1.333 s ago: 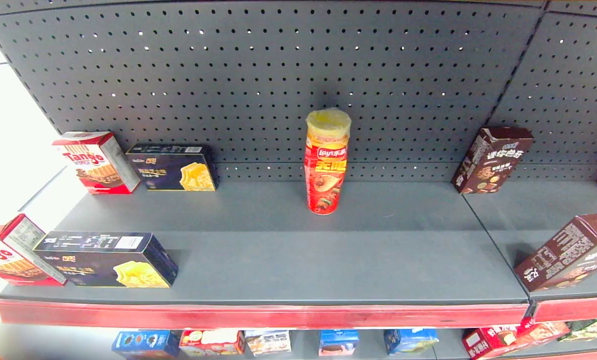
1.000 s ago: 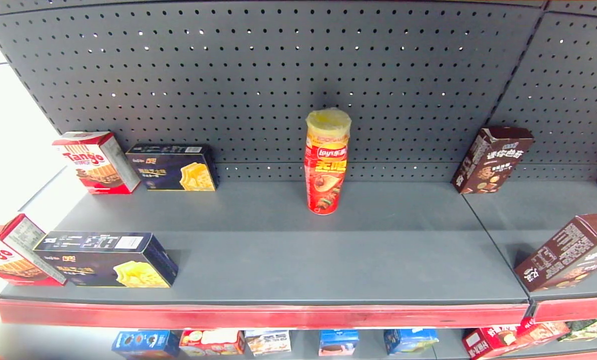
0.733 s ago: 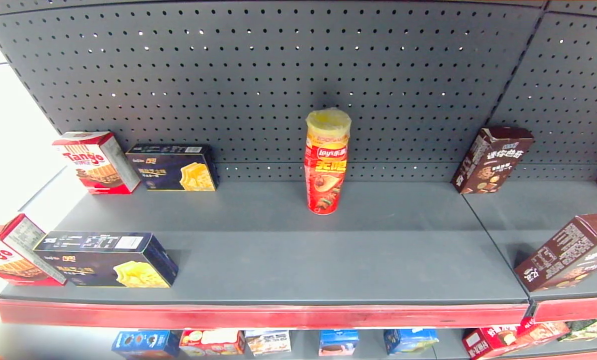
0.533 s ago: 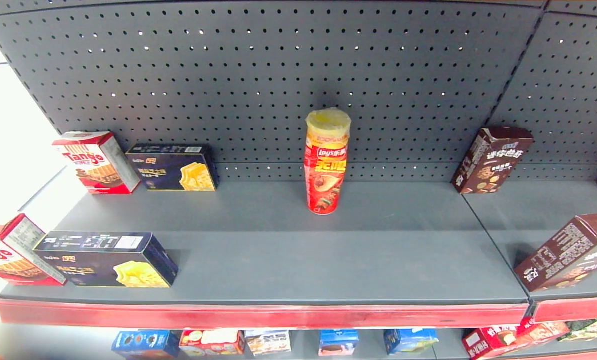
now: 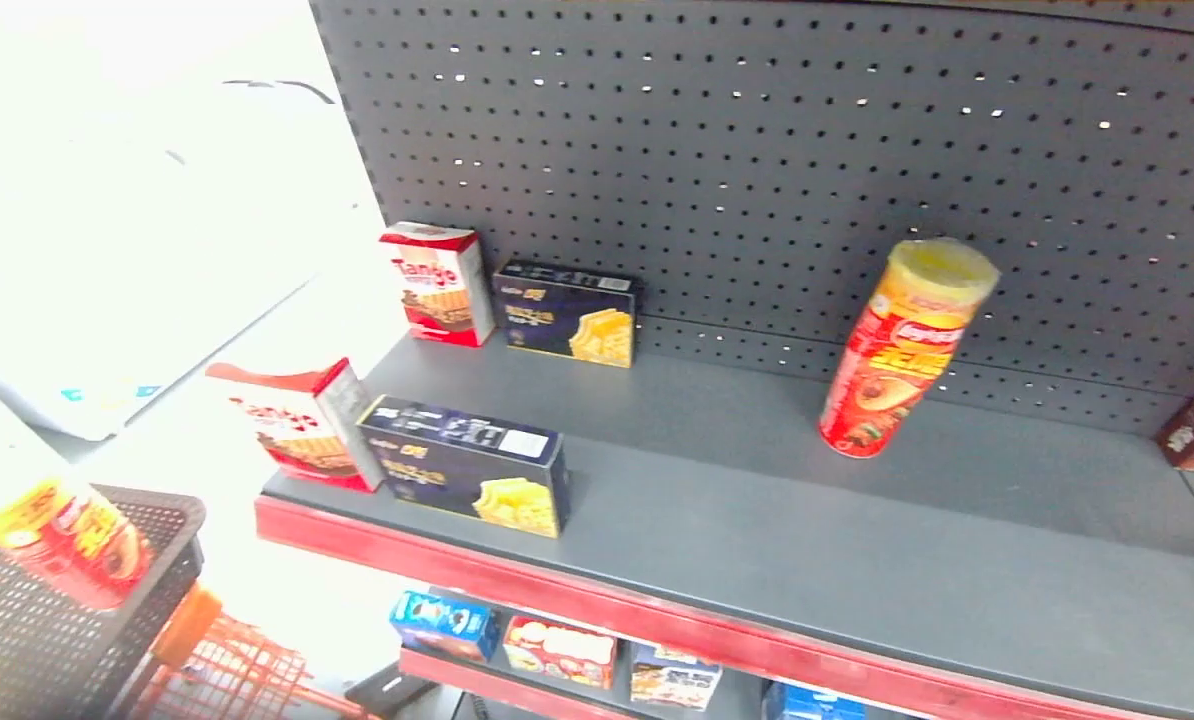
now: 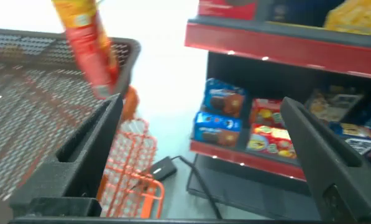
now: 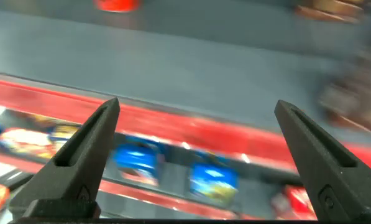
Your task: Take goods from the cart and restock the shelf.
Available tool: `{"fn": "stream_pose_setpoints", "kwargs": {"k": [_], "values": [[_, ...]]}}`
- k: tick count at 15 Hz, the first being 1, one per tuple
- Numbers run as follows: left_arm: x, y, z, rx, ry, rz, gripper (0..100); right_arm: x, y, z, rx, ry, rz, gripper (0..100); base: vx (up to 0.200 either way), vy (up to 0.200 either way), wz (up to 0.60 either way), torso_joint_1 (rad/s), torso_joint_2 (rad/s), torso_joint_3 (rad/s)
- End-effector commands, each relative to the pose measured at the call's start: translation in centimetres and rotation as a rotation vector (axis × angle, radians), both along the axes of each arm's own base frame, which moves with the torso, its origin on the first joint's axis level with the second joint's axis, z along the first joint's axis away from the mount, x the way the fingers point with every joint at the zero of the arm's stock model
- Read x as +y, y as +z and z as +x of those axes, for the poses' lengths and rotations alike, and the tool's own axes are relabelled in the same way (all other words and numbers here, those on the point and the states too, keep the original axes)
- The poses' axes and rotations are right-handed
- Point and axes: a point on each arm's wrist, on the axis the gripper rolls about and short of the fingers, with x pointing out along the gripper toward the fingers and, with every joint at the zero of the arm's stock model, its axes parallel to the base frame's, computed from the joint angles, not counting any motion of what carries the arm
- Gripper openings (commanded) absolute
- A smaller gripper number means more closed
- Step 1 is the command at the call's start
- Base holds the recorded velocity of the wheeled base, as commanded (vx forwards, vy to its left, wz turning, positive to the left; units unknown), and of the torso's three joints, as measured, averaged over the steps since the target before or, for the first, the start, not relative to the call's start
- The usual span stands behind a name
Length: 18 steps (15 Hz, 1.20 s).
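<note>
A grey shelf (image 5: 757,540) with a red front edge carries snack boxes (image 5: 467,465) and one red chip can (image 5: 902,350), which stands near the pegboard back. A second can (image 5: 52,530) sits in the cart's black mesh basket (image 5: 17,640), left of the shelf. The left gripper (image 6: 201,102) and right gripper (image 7: 197,104) both have their jaws wide apart and hold nothing. The right gripper's view is blurred, and it seems to face the shelf's front edge.

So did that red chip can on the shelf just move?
No. The whole view swung left; the chip can still stands on the shelf close to the pegboard back, right of the dark box.
</note>
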Motion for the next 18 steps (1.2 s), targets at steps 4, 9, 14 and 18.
{"fn": "stream_pose_setpoints", "kwargs": {"k": [4,9,14,18], "values": [[0.0,0.0,0.0,-0.001,-0.001,0.000,100,0.0,0.0,0.0,-0.001,0.000,-0.002,100,0.000,0.000,0.30,0.000,0.00,0.001],[0.0,0.0,0.0,-0.001,-0.004,0.002,100,0.0,0.0,0.0,-0.001,0.000,-0.002,100,0.000,0.000,0.00,0.000,0.00,0.000],[0.0,0.0,0.0,-0.002,0.020,0.003,100,0.0,0.0,0.0,-0.001,0.000,-0.002,100,0.000,0.000,0.00,0.000,0.00,0.000],[0.2,4.8,-0.3,0.019,0.093,0.065,100,0.0,0.0,0.0,-0.001,0.000,-0.002,100,0.000,0.000,0.00,0.000,0.00,0.000]]}}
